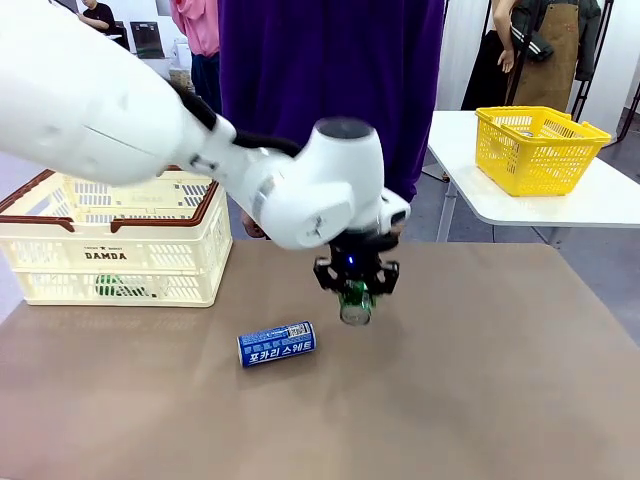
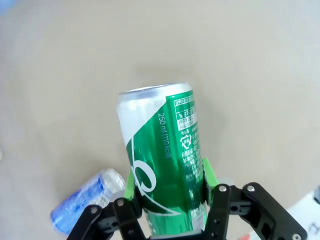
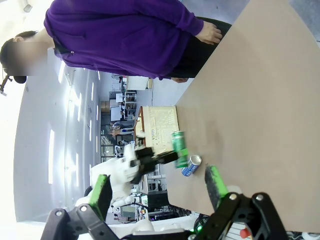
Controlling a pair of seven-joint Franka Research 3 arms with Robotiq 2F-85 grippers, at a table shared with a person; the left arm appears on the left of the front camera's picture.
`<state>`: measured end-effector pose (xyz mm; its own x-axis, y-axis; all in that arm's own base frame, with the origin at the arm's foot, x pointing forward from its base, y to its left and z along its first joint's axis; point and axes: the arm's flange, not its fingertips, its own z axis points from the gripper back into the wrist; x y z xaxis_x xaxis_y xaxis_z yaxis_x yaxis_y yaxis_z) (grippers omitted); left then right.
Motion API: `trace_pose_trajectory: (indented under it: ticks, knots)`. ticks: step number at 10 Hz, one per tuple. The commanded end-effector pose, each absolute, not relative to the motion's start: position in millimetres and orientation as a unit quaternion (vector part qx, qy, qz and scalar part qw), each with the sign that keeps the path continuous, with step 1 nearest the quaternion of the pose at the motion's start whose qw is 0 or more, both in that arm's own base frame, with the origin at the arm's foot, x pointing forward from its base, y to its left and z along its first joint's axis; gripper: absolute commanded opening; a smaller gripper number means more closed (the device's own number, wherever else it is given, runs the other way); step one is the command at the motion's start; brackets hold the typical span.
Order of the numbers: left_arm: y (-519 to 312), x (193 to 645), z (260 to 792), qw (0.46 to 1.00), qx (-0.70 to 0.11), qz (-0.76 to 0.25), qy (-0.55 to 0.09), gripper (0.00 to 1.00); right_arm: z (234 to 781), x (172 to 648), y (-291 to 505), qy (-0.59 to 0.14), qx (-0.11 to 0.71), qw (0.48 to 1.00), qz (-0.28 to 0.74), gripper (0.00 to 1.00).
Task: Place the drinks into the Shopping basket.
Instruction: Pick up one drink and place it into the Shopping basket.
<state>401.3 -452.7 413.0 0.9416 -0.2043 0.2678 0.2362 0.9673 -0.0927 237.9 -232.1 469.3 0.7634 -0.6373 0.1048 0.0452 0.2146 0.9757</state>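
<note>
left hand (image 1: pixel 354 295) clenched on a green can (image 1: pixel 355 310) over the counter (image 1: pixel 480 400).
nearest, the right hand (image 3: pixel 159 186) stands released, its green pads apart with nothing between them. a blue can (image 1: pixel 277 343) with white lettering lies on its side on the counter, near the green can. the left hand's pads press the green can's two sides, the can pointing end-down; whether its lower end touches the counter cannot be told. farther left, the cream shopping basket (image 1: pixel 60 255) sits on the counter, another green can (image 1: pixel 120 288) showing through its slots. beyond stand a person in purple (image 1: pixel 330 80) and a yellow basket (image 1: pixel 535 150) on another counter (image 1: pixel 600 200).
</note>
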Motion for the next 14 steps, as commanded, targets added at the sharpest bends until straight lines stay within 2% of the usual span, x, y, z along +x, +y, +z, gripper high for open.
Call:
trace_pose_trajectory:
  ticks: [1,2,3,4,5,9,11,14]
  knots:
    - [-400,353,483,0.984,-0.07,-0.105,-0.124,0.0,472,239,-233,-0.264,0.588,0.73,-0.226,1.0]
    - [-382,336,505,0.985,-0.083,-0.102,-0.109,0.0,472,239,-233,-0.264,0.588,0.73,-0.226,1.0]
    - [-365,325,519,0.982,-0.1,-0.085,-0.138,0.0,472,239,-233,-0.264,0.588,0.73,-0.226,1.0]
    - [-355,321,524,0.981,-0.134,-0.053,-0.131,0.0,472,239,-233,-0.264,0.588,0.73,-0.226,1.0]
    - [-393,332,517,0.984,-0.081,-0.093,-0.13,0.0,472,239,-233,-0.264,0.588,0.73,-0.226,1.0]
    - [-385,323,512,0.985,-0.086,-0.084,-0.122,0.0,472,239,-233,-0.264,0.588,0.73,-0.226,1.0]
    - [-355,360,543,0.974,-0.124,-0.007,-0.19,0.0,472,239,-233,-0.264,0.588,0.73,-0.226,1.0]
    - [-266,430,592,0.959,-0.134,0.127,-0.215,0.0,472,239,-233,-0.264,0.588,0.73,-0.226,1.0]
